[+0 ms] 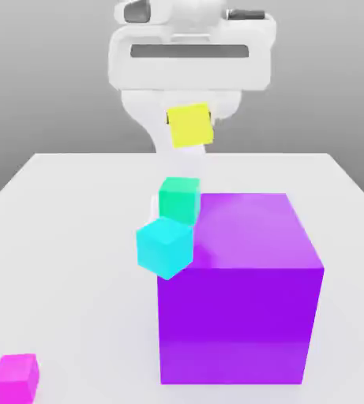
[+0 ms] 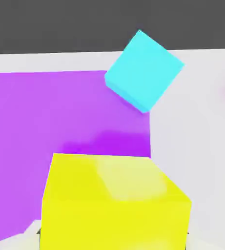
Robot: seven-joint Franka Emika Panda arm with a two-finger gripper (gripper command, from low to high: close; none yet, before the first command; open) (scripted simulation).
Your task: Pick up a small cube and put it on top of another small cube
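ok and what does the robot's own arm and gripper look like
In the exterior view the arm is smooth white. The gripper has a wide, round-cornered white body with a long dark grey slot across it and dark grey patches along its top.

Small cube in the end effector, big cube on the table below.

white rounded arm | white blocky hand | dark grey slot across hand | dark grey patches above
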